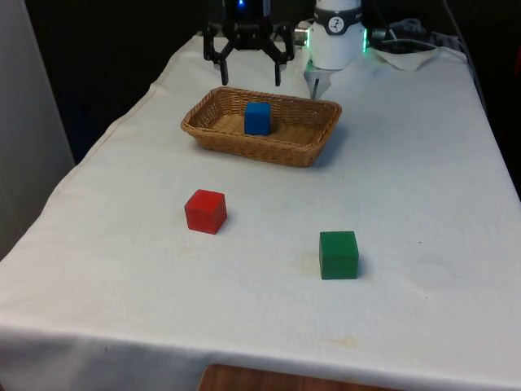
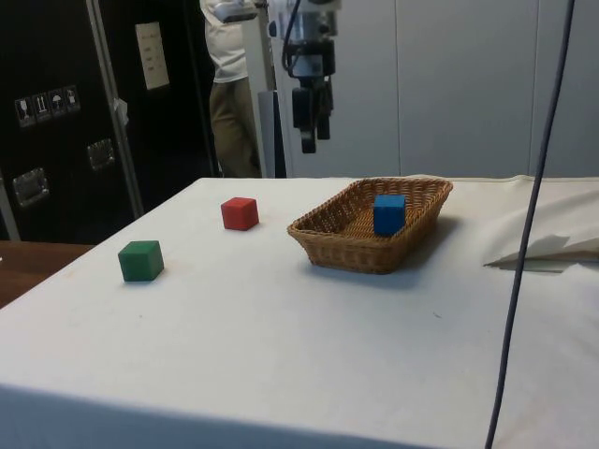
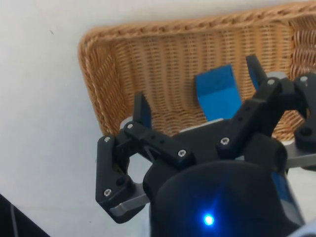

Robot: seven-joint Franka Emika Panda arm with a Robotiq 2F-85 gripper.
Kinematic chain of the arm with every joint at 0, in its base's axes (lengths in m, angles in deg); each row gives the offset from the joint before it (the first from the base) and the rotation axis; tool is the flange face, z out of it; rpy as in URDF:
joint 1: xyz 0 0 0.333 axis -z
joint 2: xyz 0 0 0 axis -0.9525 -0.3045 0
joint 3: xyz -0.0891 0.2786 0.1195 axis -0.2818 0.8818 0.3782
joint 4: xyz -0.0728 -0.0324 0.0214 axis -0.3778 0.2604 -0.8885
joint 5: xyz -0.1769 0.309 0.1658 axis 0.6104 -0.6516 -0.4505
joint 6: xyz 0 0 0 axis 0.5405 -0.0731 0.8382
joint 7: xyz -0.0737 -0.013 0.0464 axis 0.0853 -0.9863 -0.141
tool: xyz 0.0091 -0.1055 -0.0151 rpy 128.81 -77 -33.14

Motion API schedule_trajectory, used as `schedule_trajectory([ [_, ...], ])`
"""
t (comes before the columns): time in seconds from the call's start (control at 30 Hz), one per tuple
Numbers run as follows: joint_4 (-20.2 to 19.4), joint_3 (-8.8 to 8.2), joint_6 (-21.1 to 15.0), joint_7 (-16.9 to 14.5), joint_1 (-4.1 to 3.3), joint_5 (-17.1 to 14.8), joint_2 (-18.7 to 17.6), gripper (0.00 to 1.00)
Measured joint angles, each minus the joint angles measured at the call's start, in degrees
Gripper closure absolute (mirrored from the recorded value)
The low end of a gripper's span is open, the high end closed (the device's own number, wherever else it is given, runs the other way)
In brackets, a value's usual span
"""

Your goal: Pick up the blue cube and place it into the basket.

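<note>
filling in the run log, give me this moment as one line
gripper: open, raised above basket | blue cube: inside woven wicker basket, released | red cube, green cube: on white cloth

A person (image 2: 229,84) in the side view is cut off at the chest.

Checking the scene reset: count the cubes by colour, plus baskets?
Blue cube: 1, in the basket
Red cube: 1, on the cloth
Green cube: 1, on the cloth
Basket: 1
Total: 4 things, 3 of them cubes
</note>
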Motion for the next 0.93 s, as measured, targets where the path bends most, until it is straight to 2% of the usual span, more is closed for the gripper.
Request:
schedule_trajectory([
  [0.43, 5.1, 0.46, 1.4, 0.2, 0.00, 0.0, -2.5, 0.00],
  [0.93, 8.0, 0.69, 5.3, 1.5, -0.17, 2.7, -0.3, 0.00],
])
